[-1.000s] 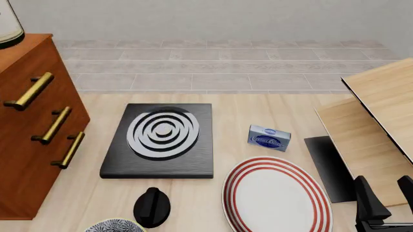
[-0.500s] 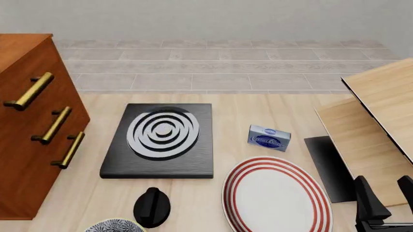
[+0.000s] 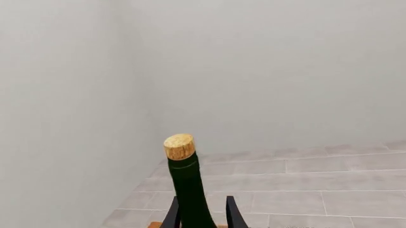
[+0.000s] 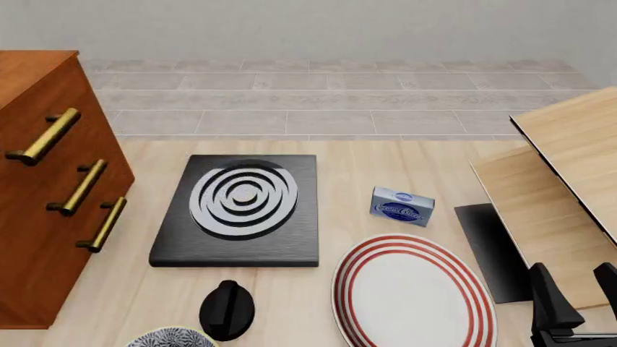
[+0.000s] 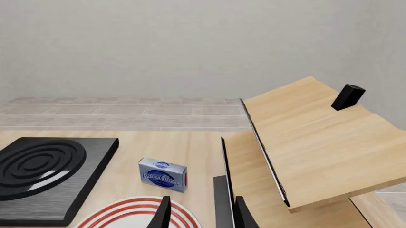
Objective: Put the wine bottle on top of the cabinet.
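In the left wrist view the left gripper point(image 3: 201, 216) has its jaws apart around the neck of the wine bottle point(image 3: 189, 190), which stands upright with its cork up against a pale wall; the bottle does not show in the front view. The cabinet point(image 4: 48, 181) stands at the table's left edge beside the black burner plate point(image 4: 241, 210). The right gripper point(image 4: 576, 303) hangs low near the striped plate point(image 4: 415, 293), jaws apart and empty, with the small blue box point(image 5: 163, 174) ahead of it.
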Controlling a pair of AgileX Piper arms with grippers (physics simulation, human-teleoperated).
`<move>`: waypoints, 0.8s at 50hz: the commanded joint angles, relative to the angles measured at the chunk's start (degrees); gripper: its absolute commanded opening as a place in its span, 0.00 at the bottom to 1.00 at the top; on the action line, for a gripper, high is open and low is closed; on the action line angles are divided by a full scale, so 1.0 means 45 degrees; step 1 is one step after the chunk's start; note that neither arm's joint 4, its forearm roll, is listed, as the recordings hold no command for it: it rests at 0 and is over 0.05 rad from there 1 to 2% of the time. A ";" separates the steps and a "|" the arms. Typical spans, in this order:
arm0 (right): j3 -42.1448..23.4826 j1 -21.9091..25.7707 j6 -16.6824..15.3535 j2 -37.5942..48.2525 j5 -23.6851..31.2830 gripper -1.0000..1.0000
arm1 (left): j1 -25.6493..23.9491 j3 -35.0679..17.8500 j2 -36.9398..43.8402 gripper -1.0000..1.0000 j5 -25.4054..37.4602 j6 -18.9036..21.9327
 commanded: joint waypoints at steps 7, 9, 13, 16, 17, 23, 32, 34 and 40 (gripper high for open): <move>0.0000 -0.0002 0.0002 0.0001 0.0000 1.00 | 0.0986 -0.0281 0.0870 0.00 -0.0444 0.0117; 0.0000 0.0000 0.0001 -0.0001 0.0000 1.00 | 0.1097 -0.0365 0.0990 0.00 -0.0421 0.0095; 0.0000 0.0001 -0.0001 -0.0001 0.0000 1.00 | 0.1396 -0.0394 0.1129 0.00 -0.0563 0.0155; 0.0000 -0.0003 0.0002 0.0000 0.0000 1.00 | 0.1570 -0.0431 0.1237 0.00 -0.0598 0.0096; 0.0000 -0.0003 0.0002 0.0000 0.0000 1.00 | 0.1611 -0.0371 0.1251 0.00 -0.0672 0.0153; 0.0000 0.0001 -0.0001 -0.0001 0.0000 1.00 | 0.1947 -0.0076 0.1366 0.00 -0.1024 0.0157; 0.0000 0.0001 -0.0001 -0.0001 0.0000 1.00 | 0.2223 0.0473 0.1520 0.00 -0.1488 0.0071; 0.0000 0.0001 0.0002 -0.0003 0.0000 1.00 | 0.2225 0.0650 0.1540 0.00 -0.1618 0.0142; 0.0000 -0.0003 -0.0001 0.0001 0.0000 1.00 | 0.2324 0.0959 0.1688 0.00 -0.1879 0.0177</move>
